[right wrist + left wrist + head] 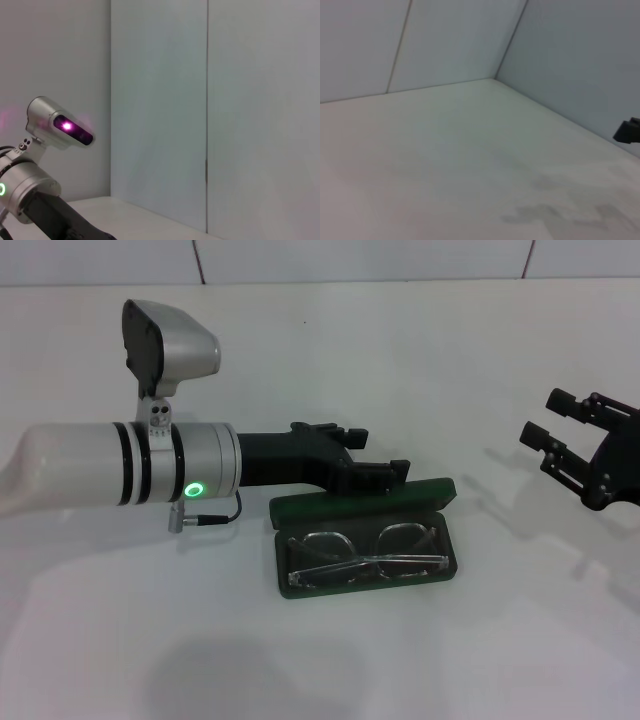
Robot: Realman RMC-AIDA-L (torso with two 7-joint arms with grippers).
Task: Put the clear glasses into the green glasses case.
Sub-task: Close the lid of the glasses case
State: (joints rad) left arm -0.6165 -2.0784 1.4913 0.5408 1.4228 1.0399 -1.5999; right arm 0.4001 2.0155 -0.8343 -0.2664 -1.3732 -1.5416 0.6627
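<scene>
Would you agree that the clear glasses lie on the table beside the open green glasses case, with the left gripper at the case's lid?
Not quite. The head view shows the clear glasses lying inside the open green glasses case, not on the table beside it. The rest holds: the left gripper is at the raised lid.

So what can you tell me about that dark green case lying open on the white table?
The dark green rectangular glasses case has rounded corners and looks like hard plastic. It lies open on the white table, its lid tilted up behind the tray. Inside, the clear plastic glasses lie folded, filling most of the tray. The left gripper sits right at the lid's back edge; whether it touches cannot be told. The right gripper hovers apart, well to the side.
</scene>
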